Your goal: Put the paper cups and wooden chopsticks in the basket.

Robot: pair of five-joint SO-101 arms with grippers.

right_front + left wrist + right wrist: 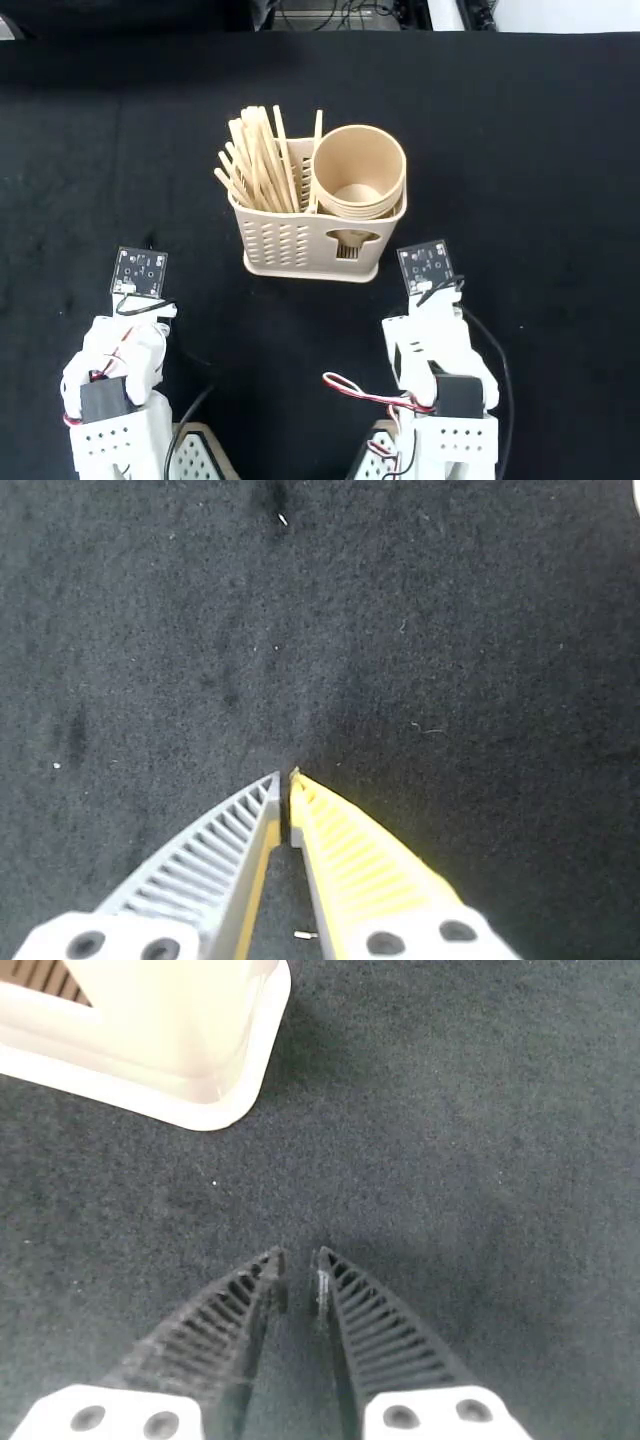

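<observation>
Left claw: the left claw [286, 777] has its grey and yellow fingers closed tip to tip with nothing between them, above bare black cloth.
Right claw: the right claw [298, 1254] has its two dark fingers drawn together, only a hairline gap at the tips, and holds nothing.
Arms: in the high view the left arm [115, 370] sits folded at about 7 o'clock on the counter and the right arm [440, 360] at about 5 o'clock, both near the 6 o'clock edge.
Key relation: the basket [300, 245] lies at about 1 o'clock from the left arm and 11 o'clock from the right arm. The right arm is nearer, since a basket corner [230, 1100] shows just ahead of its claw.
Wooden chopsticks: the wooden chopsticks [258, 155] stand bundled in the basket's 9 o'clock compartment, long axes near upright, tops fanning toward 10 to 12 o'clock.
Paper cups: the paper cups [358, 180] are nested mouth up in the 3 o'clock compartment, beside the chopsticks.
Judgement: no cup or chopstick lies loose on the cloth, so the task looks finished and I judge no grasp is due.
Surface: the counter [520, 150] is covered in black cloth with a few specks of lint.
Room: past the 12 o'clock edge lie some cables [330, 15] and a pale surface.
</observation>
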